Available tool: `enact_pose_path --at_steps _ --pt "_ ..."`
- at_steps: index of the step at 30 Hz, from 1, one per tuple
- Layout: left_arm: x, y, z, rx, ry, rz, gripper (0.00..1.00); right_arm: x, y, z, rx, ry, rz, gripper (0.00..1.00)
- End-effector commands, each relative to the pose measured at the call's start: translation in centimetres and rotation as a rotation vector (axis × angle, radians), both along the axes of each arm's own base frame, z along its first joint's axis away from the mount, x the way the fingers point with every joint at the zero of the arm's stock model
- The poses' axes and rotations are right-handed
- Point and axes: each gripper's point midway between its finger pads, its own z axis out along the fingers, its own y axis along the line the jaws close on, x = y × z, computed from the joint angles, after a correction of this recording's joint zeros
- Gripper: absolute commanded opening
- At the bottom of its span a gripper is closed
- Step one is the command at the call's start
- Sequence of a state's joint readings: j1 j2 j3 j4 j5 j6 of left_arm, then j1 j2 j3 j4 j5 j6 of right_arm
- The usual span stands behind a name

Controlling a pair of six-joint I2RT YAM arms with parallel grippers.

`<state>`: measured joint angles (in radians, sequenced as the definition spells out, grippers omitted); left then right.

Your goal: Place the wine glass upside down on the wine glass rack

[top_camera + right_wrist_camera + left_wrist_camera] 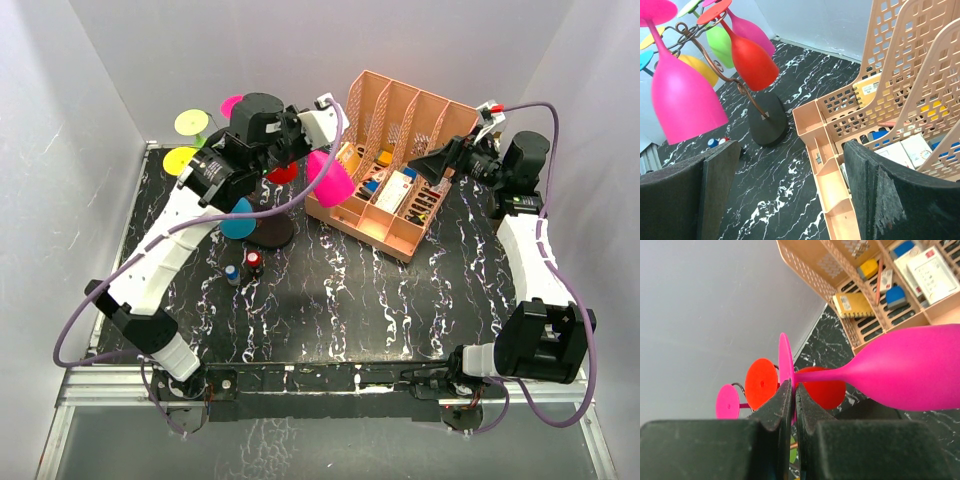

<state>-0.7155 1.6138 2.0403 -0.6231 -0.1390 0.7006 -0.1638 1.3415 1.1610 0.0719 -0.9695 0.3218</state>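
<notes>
Left gripper [792, 390]: jaws pinched almost together on the thin foot disc of the wine glass [910, 367], at the edge where the stem begins. That is a firm grip on the glass.

The glass is magenta and hangs inverted, with the foot up and the bowl down, clear of the black marbled table [330, 300]. In the top view its bowl is at about 1 o'clock from the flat oval base of the wine glass rack [270, 232]. It is just beside the near-left corner of the peach organiser [390, 170], which lies at its 3 o'clock.

From my right wrist, the stem passes close to the curled wire arms at the top of the rack. I cannot tell whether it sits in an arm or only hangs beside one.

On the rack, all bowl down: a red glass [752, 62], a green glass [722, 45], a yellow glass [697, 67] and a second magenta glass [752, 30].

Right gripper [790, 190]: jaws spread wide, nothing between them. It is raised above the organiser's right side, at 3 o'clock from the held glass, with its fingers pointing toward the rack.

Two small capped bottles [243, 267] stand on the table at 7 o'clock from the rack base, close to it.
</notes>
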Motion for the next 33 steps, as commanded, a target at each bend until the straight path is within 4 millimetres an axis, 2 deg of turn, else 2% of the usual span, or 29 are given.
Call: enact_pose_path --at_steps 1,12,33 --pt "0.7 1.4 -0.1 0.096 -0.062 0.061 0.0 0.0 0.0 0.9 -0.005 -0.058 0.014 0.93" --pt "0.4 4.3 -1.0 0.231 -0.106 0.144 0.0 0.3 -0.1 0.3 -0.004 -0.045 0.011 0.93" --pt "-0.2 7.8 -1.0 0.34 -0.133 0.225 0.0 0.2 -0.1 0.1 -0.003 -0.045 0.013 0.94"
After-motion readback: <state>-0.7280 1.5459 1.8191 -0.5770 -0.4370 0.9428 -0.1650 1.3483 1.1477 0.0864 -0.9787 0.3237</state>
